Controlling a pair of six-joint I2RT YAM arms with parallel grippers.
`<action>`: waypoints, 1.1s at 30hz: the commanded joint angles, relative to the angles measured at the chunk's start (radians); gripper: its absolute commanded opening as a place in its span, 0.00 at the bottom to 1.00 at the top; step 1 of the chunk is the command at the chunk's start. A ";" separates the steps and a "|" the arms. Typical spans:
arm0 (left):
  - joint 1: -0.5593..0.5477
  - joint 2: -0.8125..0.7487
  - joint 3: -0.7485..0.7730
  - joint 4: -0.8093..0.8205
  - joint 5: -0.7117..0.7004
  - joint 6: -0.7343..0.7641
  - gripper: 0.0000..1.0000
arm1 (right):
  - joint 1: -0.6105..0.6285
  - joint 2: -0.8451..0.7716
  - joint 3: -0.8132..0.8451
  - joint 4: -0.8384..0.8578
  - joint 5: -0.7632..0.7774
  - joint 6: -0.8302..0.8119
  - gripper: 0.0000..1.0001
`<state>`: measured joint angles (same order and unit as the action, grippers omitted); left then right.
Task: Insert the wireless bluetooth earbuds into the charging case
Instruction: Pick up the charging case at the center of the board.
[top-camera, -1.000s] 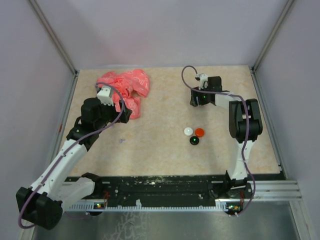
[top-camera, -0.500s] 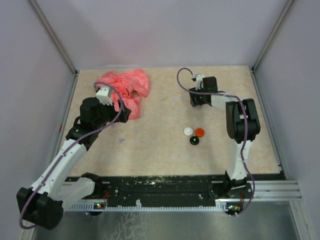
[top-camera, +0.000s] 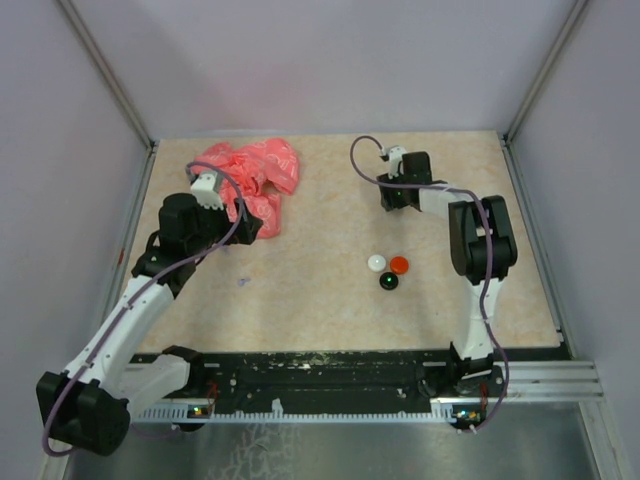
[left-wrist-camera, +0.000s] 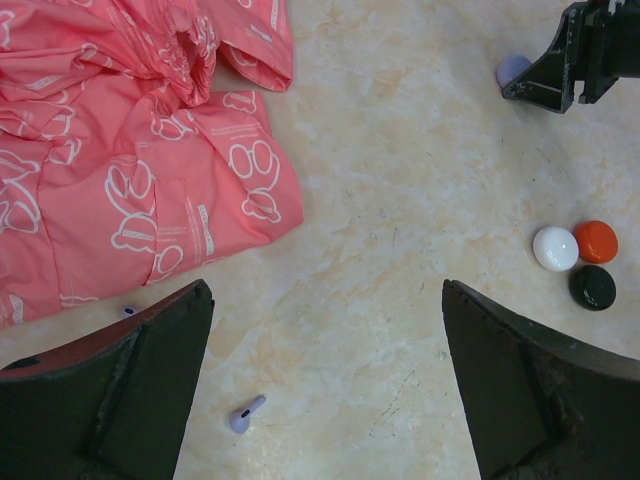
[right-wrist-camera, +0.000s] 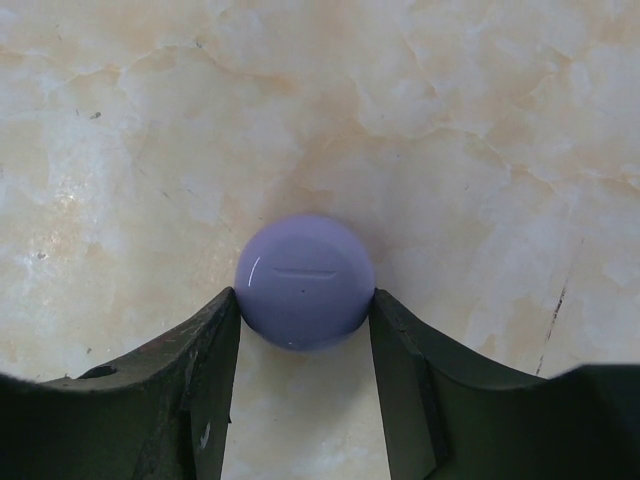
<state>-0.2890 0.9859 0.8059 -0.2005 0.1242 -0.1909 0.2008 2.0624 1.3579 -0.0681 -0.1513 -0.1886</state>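
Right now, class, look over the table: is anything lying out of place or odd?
A pale purple earbud lies loose on the table, far from the round purple case between the right gripper's jaws. What looks like a second earbud peeks from under the crumpled pink cloth's edge.

I looked down on a beige, marble-veined table (top-camera: 330, 220). At its far left a crumpled pink cloth (top-camera: 250, 180) printed with white figures lay spread on the surface. Right at the cloth's near edge sat a tiny pale purple bit (left-wrist-camera: 130, 311), too small for me to name. Near it, on bare table, a pale purple earbud (left-wrist-camera: 247, 412) lay on its side. Toward the right, three round cases huddled close together: a white case (top-camera: 376, 262), an orange-red case (top-camera: 399, 265) just beside it, and a black case (top-camera: 388, 281) on the near side of both. Farther back, well apart from that cluster, a pale purple round case (right-wrist-camera: 304, 280) rested flat on the table.
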 joint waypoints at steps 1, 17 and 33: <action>0.021 0.004 0.021 0.037 0.058 -0.026 1.00 | 0.029 -0.005 0.014 0.008 0.002 -0.021 0.45; 0.031 0.013 0.008 0.094 0.219 -0.066 0.99 | 0.246 -0.382 -0.335 0.282 0.003 0.125 0.39; 0.031 0.097 -0.024 0.202 0.502 -0.153 0.97 | 0.570 -0.649 -0.629 0.699 0.131 0.177 0.39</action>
<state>-0.2653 1.0641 0.7929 -0.0597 0.5053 -0.3000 0.7219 1.4788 0.7616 0.4278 -0.0631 -0.0315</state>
